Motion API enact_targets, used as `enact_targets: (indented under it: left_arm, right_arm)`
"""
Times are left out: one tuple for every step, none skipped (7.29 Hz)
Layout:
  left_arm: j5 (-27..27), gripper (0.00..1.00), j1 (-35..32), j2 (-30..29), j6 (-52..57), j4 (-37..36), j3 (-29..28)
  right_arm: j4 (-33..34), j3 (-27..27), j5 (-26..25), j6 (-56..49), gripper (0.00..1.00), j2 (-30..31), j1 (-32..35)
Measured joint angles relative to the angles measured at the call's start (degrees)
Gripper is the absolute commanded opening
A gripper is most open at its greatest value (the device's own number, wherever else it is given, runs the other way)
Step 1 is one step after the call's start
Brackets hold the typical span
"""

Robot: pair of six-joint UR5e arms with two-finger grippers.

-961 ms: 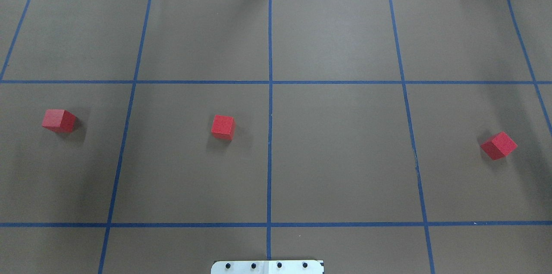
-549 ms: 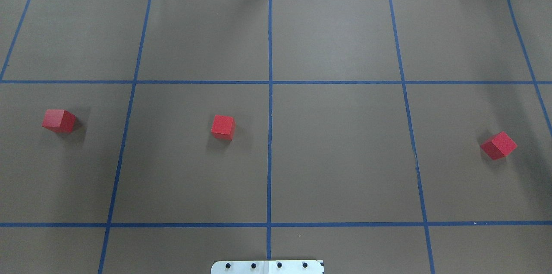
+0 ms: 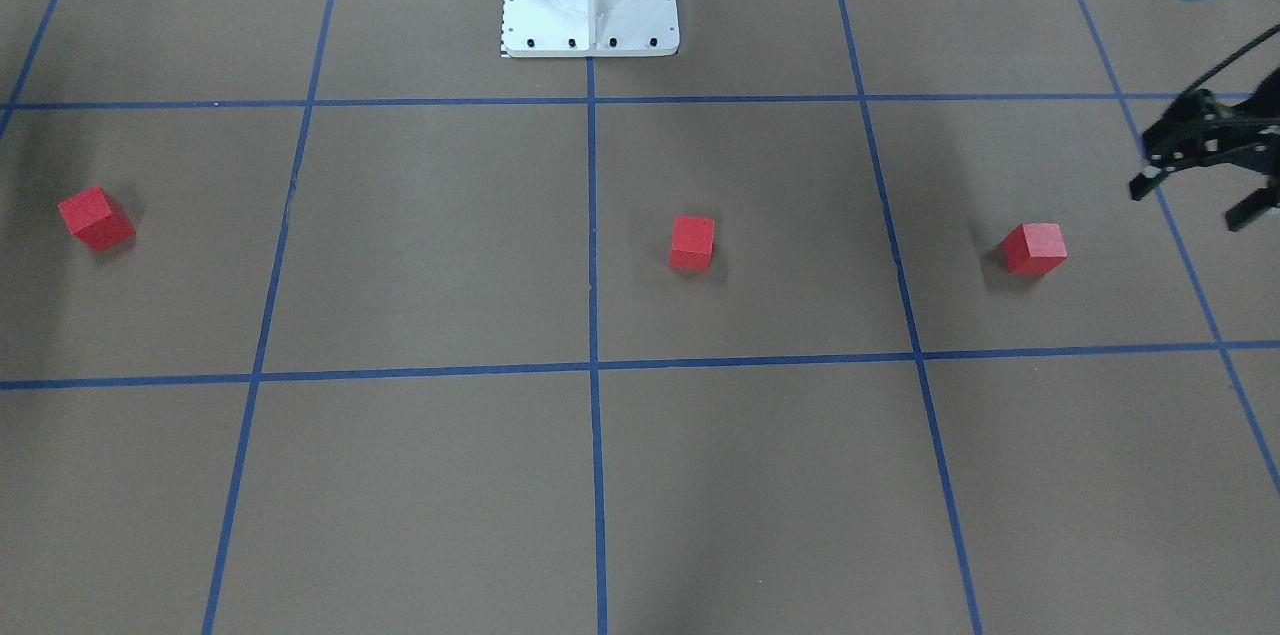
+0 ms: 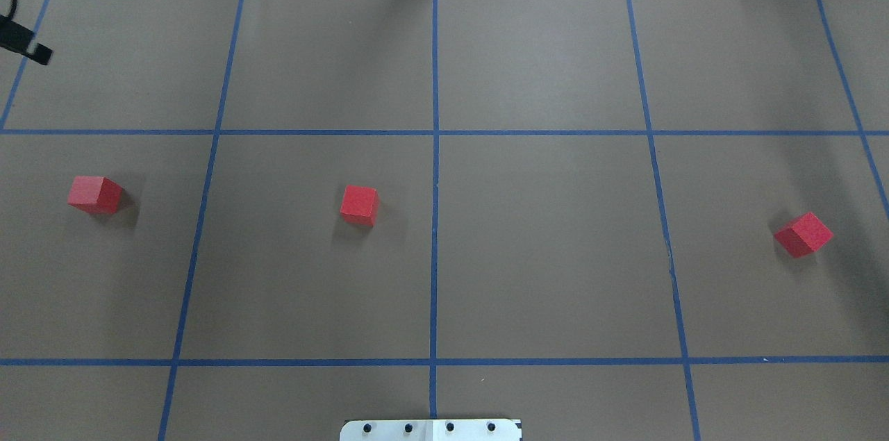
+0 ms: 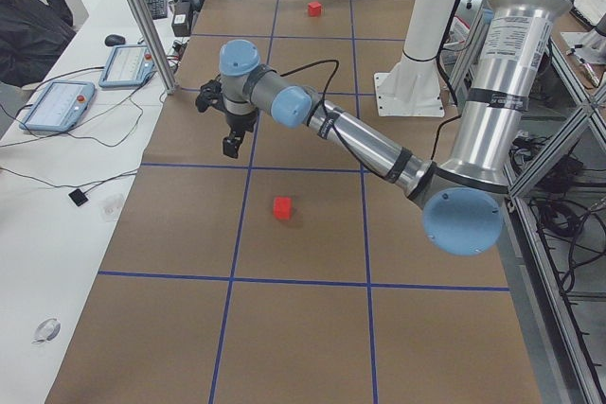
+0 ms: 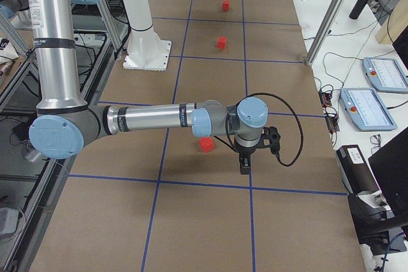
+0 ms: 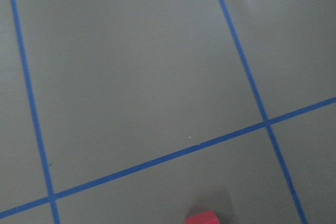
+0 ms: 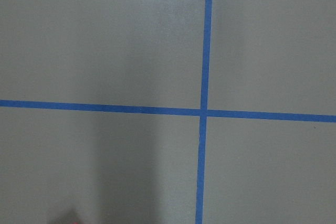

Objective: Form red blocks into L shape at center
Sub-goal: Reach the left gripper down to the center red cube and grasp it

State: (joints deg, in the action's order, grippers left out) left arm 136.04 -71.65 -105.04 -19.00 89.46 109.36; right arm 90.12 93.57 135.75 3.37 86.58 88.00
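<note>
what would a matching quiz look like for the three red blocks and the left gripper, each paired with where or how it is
Things:
1. left block
2. middle block
3. right block
4. left gripper

Place or state:
a. open, holding nothing
b. alone on the robot's right side, rotated diagonally
c. block nearest the left gripper
d. just left of the centre tape line

Pairs: 1-c, 2-d, 3-b, 4-a

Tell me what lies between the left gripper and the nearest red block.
Between left gripper and block: bare brown paper, crossed by one blue tape line, in the overhead view.
</note>
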Motion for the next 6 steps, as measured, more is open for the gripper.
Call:
enact_targets:
  left_arm:
    - [-0.06, 1.00, 4.94, -3.94, -9.80, -1.95, 0.56]
    - [-0.47, 1.00, 10.39, -8.10, -22.71, -3.49, 0.48]
    - [-3.41, 1.00, 15.66, -11.66, -31.17, -4.02, 0.46]
    - [-11.02, 1.00, 22.59, -14.97, -36.16, -4.24, 0.33]
    - [-19.08, 1.00, 29.41, -17.28, -39.87, -4.17, -0.41]
    - [-23.74, 1.00, 33.40, -18.95, -42.01, -3.89, -1.91]
  right_arm:
    - [-0.01, 0.23, -0.22, -0.26, 0.99, -0.48, -0.11]
    - [-0.03, 0.40, -0.36, -0.45, 0.99, -0.79, -0.53]
    - [-0.03, 0.53, -0.55, -0.39, 0.99, -1.16, -1.26]
    - [-0.02, 0.35, -0.76, -0.09, 0.99, -1.66, -1.81]
    - [-0.06, 0.05, -0.57, 0.12, 0.99, -1.63, -2.03]
    - [-0.22, -0.08, -0.23, 0.17, 0.99, -1.39, -2.09]
